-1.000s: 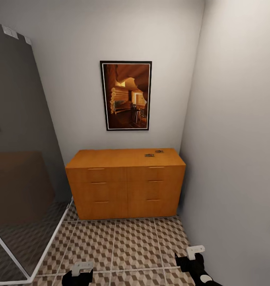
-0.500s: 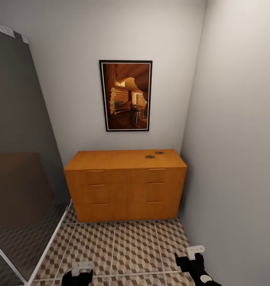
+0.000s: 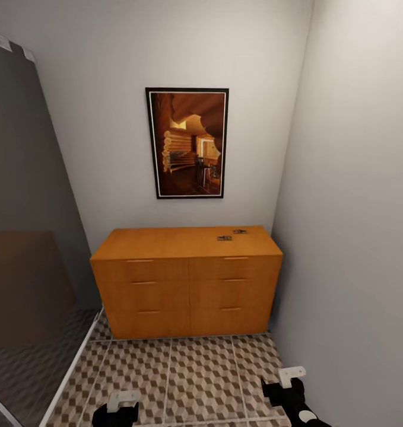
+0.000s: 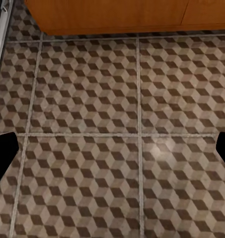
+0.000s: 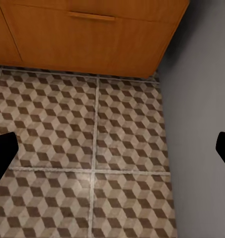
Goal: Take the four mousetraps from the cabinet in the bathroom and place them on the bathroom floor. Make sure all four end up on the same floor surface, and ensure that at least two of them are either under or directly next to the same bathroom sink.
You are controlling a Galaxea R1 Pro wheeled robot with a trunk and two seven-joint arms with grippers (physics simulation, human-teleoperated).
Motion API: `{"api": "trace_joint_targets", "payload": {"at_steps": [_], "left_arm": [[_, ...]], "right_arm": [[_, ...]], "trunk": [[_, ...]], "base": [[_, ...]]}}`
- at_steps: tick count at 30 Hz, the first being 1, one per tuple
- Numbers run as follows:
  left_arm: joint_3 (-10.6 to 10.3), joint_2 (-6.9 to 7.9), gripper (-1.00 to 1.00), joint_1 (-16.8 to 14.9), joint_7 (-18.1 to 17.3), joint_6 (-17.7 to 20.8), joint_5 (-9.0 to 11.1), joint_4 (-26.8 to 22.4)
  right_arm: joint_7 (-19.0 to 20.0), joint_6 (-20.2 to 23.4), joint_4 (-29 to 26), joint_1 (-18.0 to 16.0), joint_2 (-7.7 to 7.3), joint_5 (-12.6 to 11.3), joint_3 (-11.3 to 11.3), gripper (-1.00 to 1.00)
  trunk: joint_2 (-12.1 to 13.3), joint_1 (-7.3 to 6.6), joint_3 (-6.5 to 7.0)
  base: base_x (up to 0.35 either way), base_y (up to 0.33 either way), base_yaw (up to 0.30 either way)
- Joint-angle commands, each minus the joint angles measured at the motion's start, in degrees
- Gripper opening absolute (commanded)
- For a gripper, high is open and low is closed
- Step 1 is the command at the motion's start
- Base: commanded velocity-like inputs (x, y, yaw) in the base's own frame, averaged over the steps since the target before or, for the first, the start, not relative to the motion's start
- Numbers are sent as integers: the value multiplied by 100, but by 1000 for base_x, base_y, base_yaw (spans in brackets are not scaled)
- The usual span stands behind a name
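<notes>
Against the far wall, under a dark-framed picture, stands the low orange-brown wooden six-drawer cabinet. Two small flat brown mousetraps lie on its top near the back right corner, apart from each other, likely so an arm can reach them from the front. Both arms hang low and empty, seemingly tucked for driving: the left end effector and right end effector hover over the cube-patterned tiled bathroom floor. Each wrist view shows dark fingertips at opposite edges, so both are spread wide. Wrist views also reveal grout lines and the cabinet's base; the head view alone gives the traps.
</notes>
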Motion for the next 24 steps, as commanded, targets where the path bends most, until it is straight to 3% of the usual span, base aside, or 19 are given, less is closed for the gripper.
{"api": "trace_joint_targets", "payload": {"at_steps": [1, 9, 24], "left_arm": [[-50, -4, 100, -11, 8, -39, 54, 25], [-50, -4, 100, -12, 12, -41, 54, 25], [-50, -4, 100, -12, 12, -42, 54, 27]], "right_arm": [[-37, -10, 6, -5, -1, 50, 25, 100], [-26, -10, 6, -5, -1, 50, 25, 100], [-10, -10, 6, -6, -1, 50, 25, 100]], "trunk": [[-11, 5, -10], [-11, 5, -10], [-11, 5, -80]], "base": [[166, 0, 0], [136, 0, 0], [14, 0, 0]]}}
